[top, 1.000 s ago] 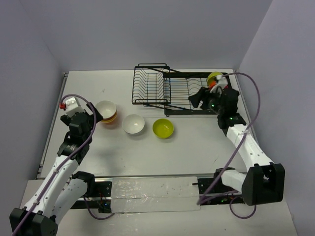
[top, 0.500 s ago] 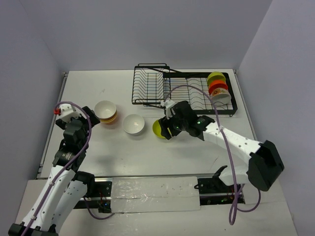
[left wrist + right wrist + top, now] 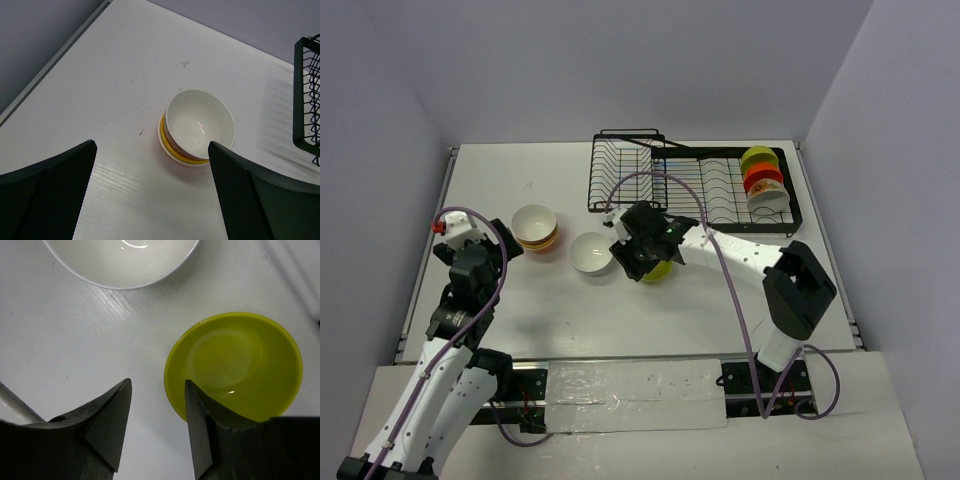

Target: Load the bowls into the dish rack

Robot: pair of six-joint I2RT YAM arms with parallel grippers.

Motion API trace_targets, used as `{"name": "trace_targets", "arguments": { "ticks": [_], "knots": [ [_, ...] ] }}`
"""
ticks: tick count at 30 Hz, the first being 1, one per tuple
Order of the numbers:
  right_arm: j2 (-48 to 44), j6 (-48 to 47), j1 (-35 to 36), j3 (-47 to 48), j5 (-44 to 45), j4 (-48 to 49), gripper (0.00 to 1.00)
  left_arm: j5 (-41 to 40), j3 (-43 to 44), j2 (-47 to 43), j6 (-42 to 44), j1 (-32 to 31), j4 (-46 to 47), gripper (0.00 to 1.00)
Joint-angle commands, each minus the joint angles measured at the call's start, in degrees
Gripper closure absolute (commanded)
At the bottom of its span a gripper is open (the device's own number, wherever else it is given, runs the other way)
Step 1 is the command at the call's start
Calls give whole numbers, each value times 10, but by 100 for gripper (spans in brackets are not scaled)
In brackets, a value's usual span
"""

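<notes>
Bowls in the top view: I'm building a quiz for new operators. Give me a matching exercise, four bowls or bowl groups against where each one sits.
1. lime-green bowl
2. single white bowl
3. white bowl nested in a yellow-edged one
4. three bowls standing together

a. right end of the dish rack
b. ahead of the open left gripper
c. rim between the parted jaws of the right gripper
d. middle of the row on the table

Pairs: 1-c, 2-d, 3-b, 4-a
</notes>
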Motion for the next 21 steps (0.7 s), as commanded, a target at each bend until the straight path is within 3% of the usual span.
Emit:
{"name": "trace_targets", "arguments": {
  "ticks": [1,7,14,21],
  "knots": [
    [30,-10,7,44,23,-38,47,2,12,-6,6,-1,5,1],
    [70,-6,11,71,21,-49,58,8,13,3,8,-1,10,1],
    [97,0,13,86,25,-56,64,9,11,4,11,-1,12,1],
    [104,3,14,90,30,-58,79,12,9,5,14,-1,14,1]
  ]
}}
